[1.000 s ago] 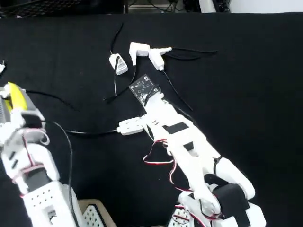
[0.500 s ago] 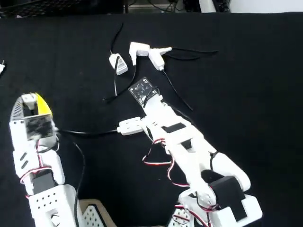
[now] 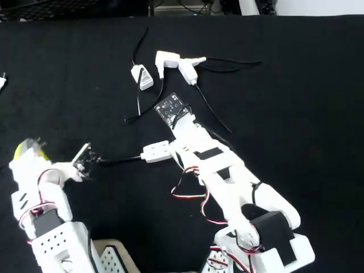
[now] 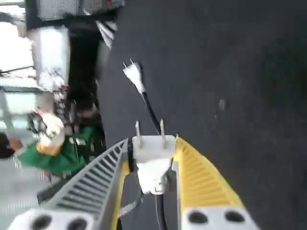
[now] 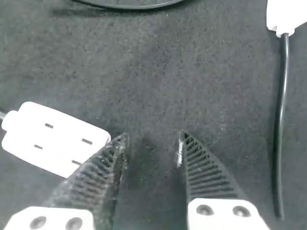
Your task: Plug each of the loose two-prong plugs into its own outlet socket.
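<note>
The left wrist view shows something the high view does not make clear: the left end effector (image 4: 152, 143) is closed on a white two-prong plug (image 4: 151, 160). The plug sits between a grey ribbed finger and a yellow one, with its prongs pointing away from the wrist. Beyond it, a second white plug with a black cord (image 4: 134, 75) lies close to the edge of the black cloth-covered counter (image 4: 230, 72). The right wrist view shows the right end effector (image 5: 151, 141) open with a narrow gap, low over the cloth. One of its fingers is just beside the white outlet socket block (image 5: 53, 139). In the high view this block (image 3: 156, 152) lies near the middle, left of the right arm, and a group of three white plugs (image 3: 166, 59) lies at the far side. Past the counter edge there is a cluttered room with a green object (image 4: 57, 151). Compared with half a second ago, the left arm has moved down and turned its wrist, while the right arm has kept its place.
</note>
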You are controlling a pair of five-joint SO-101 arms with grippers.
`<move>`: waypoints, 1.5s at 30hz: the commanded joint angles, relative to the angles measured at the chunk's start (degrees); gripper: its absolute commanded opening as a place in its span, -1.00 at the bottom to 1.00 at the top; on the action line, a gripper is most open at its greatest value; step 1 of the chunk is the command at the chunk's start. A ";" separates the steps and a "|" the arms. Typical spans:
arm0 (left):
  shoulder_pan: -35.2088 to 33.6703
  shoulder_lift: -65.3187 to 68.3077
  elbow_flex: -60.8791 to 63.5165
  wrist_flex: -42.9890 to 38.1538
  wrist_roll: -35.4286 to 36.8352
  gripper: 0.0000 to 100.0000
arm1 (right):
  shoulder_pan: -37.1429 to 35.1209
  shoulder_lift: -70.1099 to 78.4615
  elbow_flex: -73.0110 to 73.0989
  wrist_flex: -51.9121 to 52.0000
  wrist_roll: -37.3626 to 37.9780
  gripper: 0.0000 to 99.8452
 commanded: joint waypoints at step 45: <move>-3.47 -0.79 -5.14 -0.09 29.71 -0.49 | 1.05 0.22 -2.77 -0.53 -0.09 -0.70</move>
